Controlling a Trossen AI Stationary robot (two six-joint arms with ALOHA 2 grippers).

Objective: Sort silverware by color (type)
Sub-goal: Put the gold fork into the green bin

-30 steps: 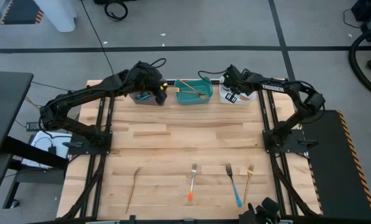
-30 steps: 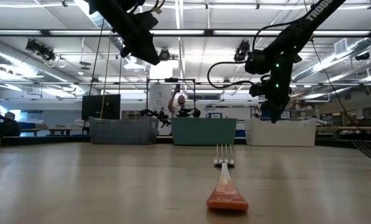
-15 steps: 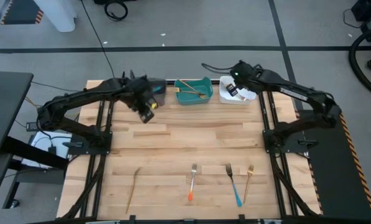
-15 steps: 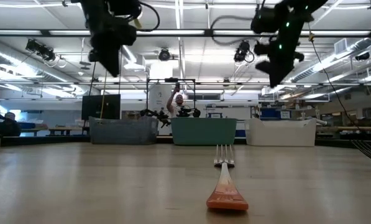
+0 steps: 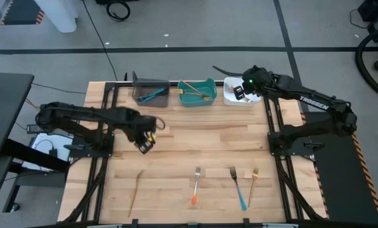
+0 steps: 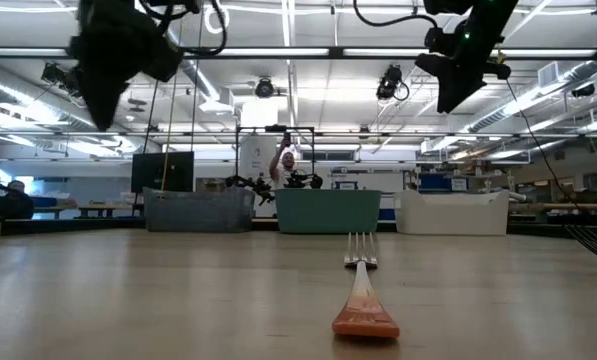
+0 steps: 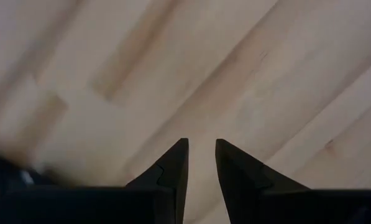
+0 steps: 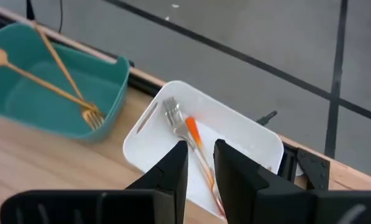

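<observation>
Four forks (image 5: 197, 185) left: light, stiff, slippery (flat on wood); best pinched mid-handle. Both grippers (image 7: 201, 163) (image 8: 201, 162) slightly parted, empty.

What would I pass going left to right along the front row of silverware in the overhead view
Gold utensil → orange-handled fork → blue-handled fork → gold fork.
</observation>
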